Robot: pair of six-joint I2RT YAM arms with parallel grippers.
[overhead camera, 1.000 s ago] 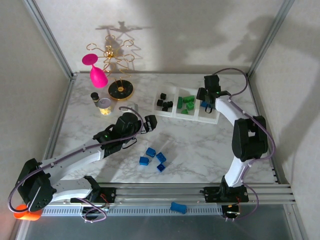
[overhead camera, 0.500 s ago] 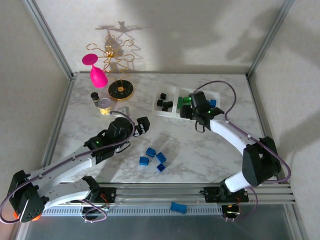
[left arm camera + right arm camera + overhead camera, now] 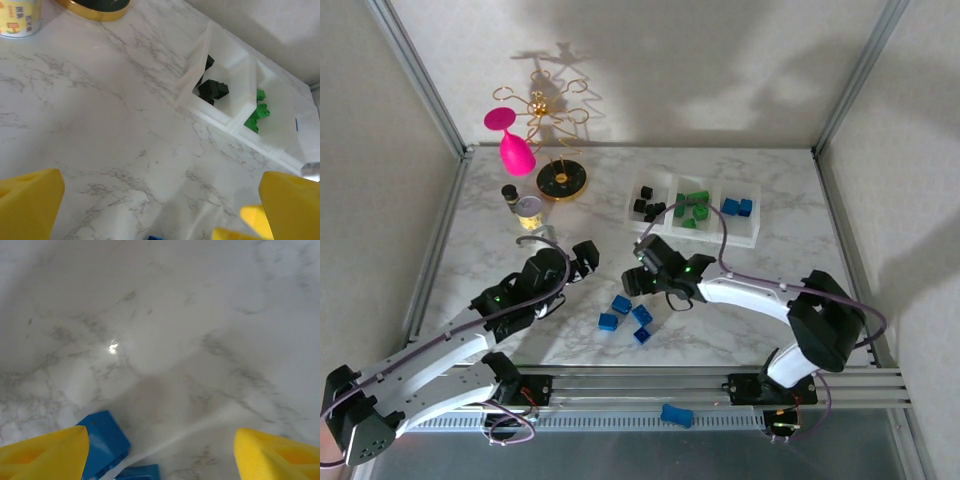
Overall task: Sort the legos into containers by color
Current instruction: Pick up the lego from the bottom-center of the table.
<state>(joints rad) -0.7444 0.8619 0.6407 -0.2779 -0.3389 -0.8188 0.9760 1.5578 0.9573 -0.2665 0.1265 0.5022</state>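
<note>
Top external: white three-compartment tray (image 3: 745,236) sits at the far side of the desk (image 3: 480,240), right of centre. Its left compartment holds black bricks (image 3: 648,205), the middle one green bricks (image 3: 691,210), the right one two blue bricks (image 3: 737,207). Four loose blue bricks (image 3: 621,304) lie clustered on the desk toward the near side, between the two arms. A fifth brick (image 3: 676,415), also blue, lies on the rail (image 3: 620,384) at the near edge, off the marble. Arm stretched leftward across the desk, the right end effector (image 3: 638,278) sits just beyond the cluster, at its far side. The left end effector (image 3: 585,258) is further left over bare desk, near the cluster, facing toward the tray. Right wrist: yellow fingers (image 3: 45,455) spread wide, nothing between them, marble underneath. One of the loose blue bricks lies just beside the finger at the frame's left, can't tell if it touches. Left wrist: fingers (image 3: 30,200) also spread wide and empty, bare marble between them, tray ahead at upper right with black and green bricks visible inside. Yellow-labelled jar (image 3: 529,212), gold stand (image 3: 558,180) and pink glass (image 3: 510,140) sit at the far left of the desk, well apart from the tray.
</note>
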